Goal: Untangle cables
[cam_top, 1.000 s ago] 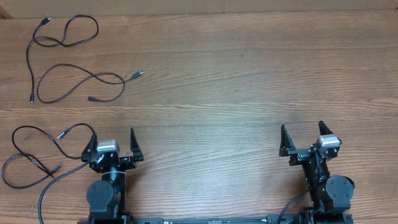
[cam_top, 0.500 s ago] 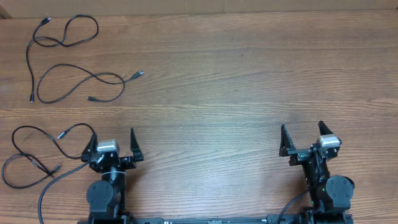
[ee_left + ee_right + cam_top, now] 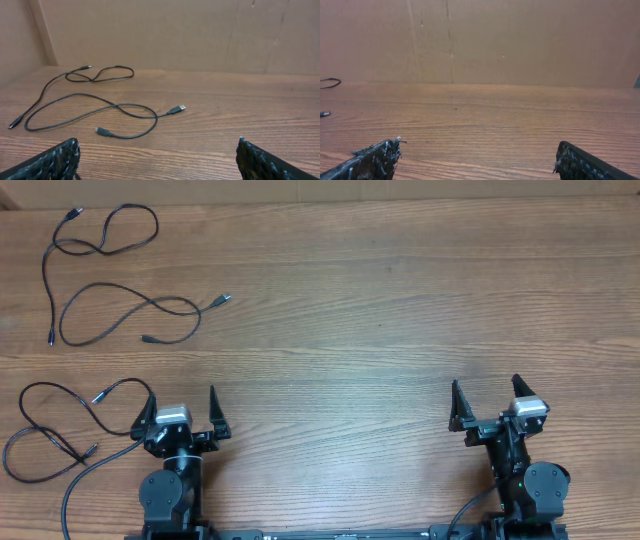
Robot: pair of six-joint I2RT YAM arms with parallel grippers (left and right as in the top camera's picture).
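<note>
From above, nothing has changed in the last second. Both arms stand at the near edge, and the three thin black cords with small plug ends point(image 3: 199, 309) lie as before on the brown wooden tabletop point(image 3: 350, 310), all on its left side. The far looped cord point(image 3: 156, 222) is in the far left corner. The middle cord point(image 3: 222, 299) lies just beside it; they come near at their left ends, but I see no crossing. The near cord point(image 3: 47, 384) lies apart from both, just beside the left pincer point(image 3: 181, 405). I judge the cords are already separated, so the stillness probably means the work is finished or nearly so. The left pincer is spread wide and has hold of nothing, and the right pincer point(image 3: 486, 395), well apart from the cords, is spread wide and empty too. No box, tray or other container is on the tabletop.

The left wrist view shows its two fingers wide apart, with nothing between. Beyond them lie the middle cord point(image 3: 176, 109) and the far looped cord point(image 3: 131, 71), before a brown cardboard wall point(image 3: 150, 30).

The right wrist view shows fingers equally wide and bare wood ahead; only a bit of black cord point(image 3: 331, 80) appears at the left edge.
</note>
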